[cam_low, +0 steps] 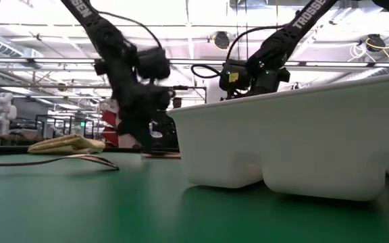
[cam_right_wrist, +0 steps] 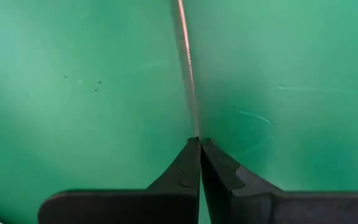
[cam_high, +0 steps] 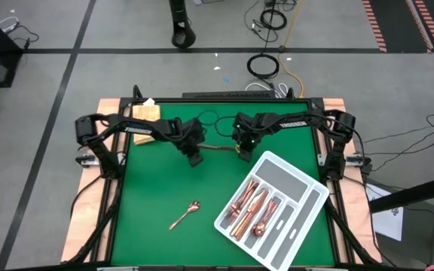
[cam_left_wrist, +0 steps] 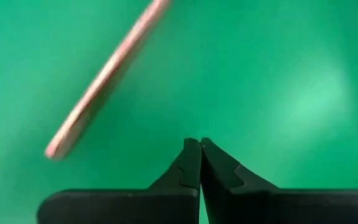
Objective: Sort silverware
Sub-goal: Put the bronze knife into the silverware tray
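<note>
Thin copper knife (cam_right_wrist: pixel 187 68) pinched edge-on by right gripper (cam_right_wrist: pixel 199 142), left gripper (cam_left_wrist: pixel 199 142) closed empty

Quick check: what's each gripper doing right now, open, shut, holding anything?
Left gripper: shut, holding nothing; a copper utensil lies just ahead of it.
Right gripper: shut on the thin edge of that copper utensil.

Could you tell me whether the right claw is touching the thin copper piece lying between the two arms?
Touching: the right wrist view shows the right claw shut, with the copper piece running edge-on straight into its pinched tips.
</note>
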You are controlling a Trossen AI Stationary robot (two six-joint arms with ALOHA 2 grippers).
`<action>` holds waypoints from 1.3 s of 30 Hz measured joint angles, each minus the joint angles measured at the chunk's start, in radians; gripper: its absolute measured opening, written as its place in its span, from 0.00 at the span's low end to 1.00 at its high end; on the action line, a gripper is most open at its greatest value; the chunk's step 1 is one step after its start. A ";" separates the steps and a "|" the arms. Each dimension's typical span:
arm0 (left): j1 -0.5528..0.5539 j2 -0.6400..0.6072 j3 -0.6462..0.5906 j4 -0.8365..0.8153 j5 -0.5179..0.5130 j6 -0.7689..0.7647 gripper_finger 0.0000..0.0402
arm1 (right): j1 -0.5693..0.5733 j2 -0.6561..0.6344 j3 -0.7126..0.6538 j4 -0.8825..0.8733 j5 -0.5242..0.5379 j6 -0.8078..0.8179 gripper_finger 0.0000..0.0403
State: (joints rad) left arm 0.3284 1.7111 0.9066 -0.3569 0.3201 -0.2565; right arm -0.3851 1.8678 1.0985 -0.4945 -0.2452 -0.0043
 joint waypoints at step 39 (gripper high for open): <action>-0.015 0.183 0.070 0.197 -0.256 0.568 0.40 | 0.074 -0.007 0.003 -0.035 0.082 -0.032 0.00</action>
State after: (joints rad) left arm 0.3136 1.8938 0.9769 -0.1603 0.0643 0.3111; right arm -0.3115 1.8606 1.1015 -0.5291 -0.1631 -0.0360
